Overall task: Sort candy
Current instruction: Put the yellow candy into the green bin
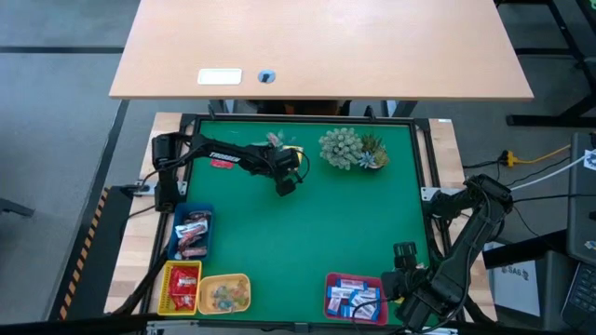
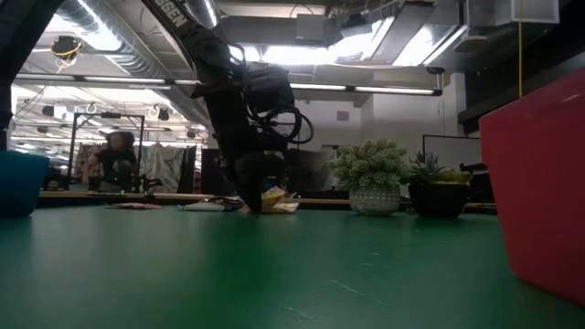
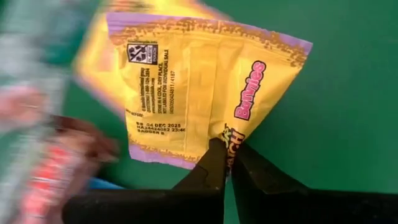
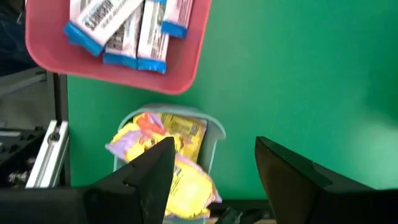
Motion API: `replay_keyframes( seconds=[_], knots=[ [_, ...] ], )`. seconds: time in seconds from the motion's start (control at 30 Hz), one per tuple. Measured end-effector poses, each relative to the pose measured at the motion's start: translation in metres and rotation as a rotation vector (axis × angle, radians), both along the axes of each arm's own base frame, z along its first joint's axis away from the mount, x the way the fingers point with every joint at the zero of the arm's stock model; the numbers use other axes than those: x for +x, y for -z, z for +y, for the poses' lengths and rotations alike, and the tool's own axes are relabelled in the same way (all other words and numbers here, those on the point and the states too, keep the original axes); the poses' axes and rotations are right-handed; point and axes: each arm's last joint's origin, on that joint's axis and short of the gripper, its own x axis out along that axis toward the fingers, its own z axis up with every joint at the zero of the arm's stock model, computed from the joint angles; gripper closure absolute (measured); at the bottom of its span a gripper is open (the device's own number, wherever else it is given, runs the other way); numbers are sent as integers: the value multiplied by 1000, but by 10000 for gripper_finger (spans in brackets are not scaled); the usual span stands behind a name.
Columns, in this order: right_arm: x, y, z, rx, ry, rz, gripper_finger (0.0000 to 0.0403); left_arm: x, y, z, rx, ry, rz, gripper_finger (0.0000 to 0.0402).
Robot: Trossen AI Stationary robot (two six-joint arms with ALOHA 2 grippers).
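Note:
My left gripper [image 1: 287, 184] reaches over the far middle of the green mat, shut on a yellow candy packet [image 3: 199, 87] with purple crimped ends. In the low view this packet [image 2: 274, 198] sits low at the mat under the fingers [image 2: 259, 183]. A small pile of loose candy [image 1: 279, 142] lies just beyond, and a red piece [image 1: 222, 163] further left. My right gripper [image 4: 212, 149] hangs open near the mat's near right corner. It points down over a teal tray [image 4: 214, 132] of yellow packets [image 4: 180, 171] and touches nothing. My left gripper pinches the yellow packet at its purple crimped end, near one corner [image 3: 231, 138], between the tips of both fingers. The fingers slant down at it from the table's left. The packet spreads out flat ahead of them; I cannot tell whether it is lifted off the mat.
A spiky green plant [image 1: 352, 149] stands far right of the pile. Along the near edge are a blue tray [image 1: 191, 233], an orange-tan tray [image 1: 182, 284], a yellow tray [image 1: 223, 293] and a pink-red tray [image 1: 354, 298] of blue-and-white candy. The mat's middle [image 1: 307, 233] is bare.

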Motion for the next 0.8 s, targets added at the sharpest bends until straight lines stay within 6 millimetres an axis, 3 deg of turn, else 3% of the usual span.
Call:
replay_keyframes(
  seconds=[0.2, 0.4, 0.57, 0.8],
  knots=[
    [4, 0, 2, -18, -85, -70, 180, 2, -30, -24, -143, 70, -141, 401],
    [14, -2, 3, -140, -257, -269, 180, 7, -53, -60, -344, 145, -280, 401],
    [36, -7, 0, -260, -289, -497, 180, 20, -63, -98, -444, 272, -419, 401],
    [76, -12, -16, -246, -274, -598, 180, 31, -81, -152, -460, 459, -628, 401]
  ],
)
